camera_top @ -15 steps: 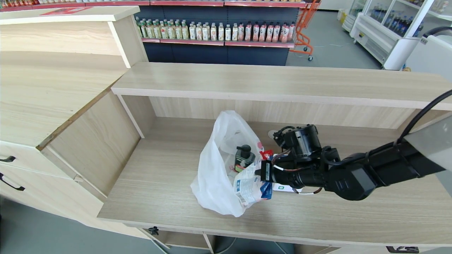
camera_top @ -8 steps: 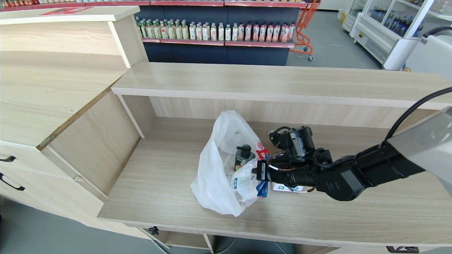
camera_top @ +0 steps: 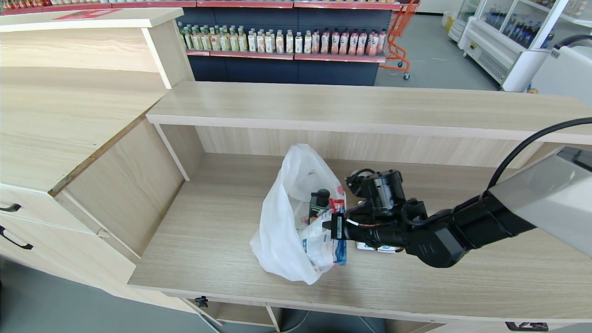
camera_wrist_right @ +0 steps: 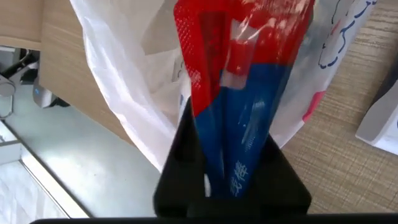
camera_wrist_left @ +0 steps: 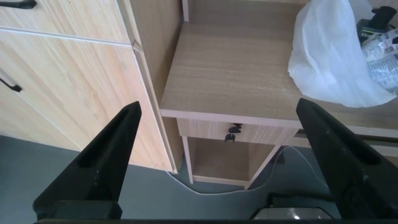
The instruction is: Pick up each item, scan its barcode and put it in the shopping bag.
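A white plastic shopping bag (camera_top: 282,222) stands open on the lower counter (camera_top: 217,231), with a dark pump bottle (camera_top: 319,201) inside. My right gripper (camera_top: 334,226) is at the bag's mouth, opening to let go of a red, blue and white packet (camera_top: 321,238) that hangs partly inside the opening. In the right wrist view the packet (camera_wrist_right: 249,93) sits between the opening black fingers (camera_wrist_right: 180,162), with the bag (camera_wrist_right: 124,81) just behind it. My left gripper (camera_wrist_left: 217,162) hangs open and empty beyond the counter's left front corner, above the floor, far from the bag (camera_wrist_left: 329,56).
A small white device (camera_top: 374,248) lies on the counter under my right wrist, showing as a white edge (camera_wrist_right: 380,124) in the right wrist view. A raised shelf (camera_top: 370,108) runs behind the bag and a side panel (camera_top: 125,185) walls the left. Drawers (camera_wrist_left: 56,74) flank the counter.
My right gripper has carried the packet leftward and a little lower, at the bag's mouth. The bag's rim has shifted slightly.
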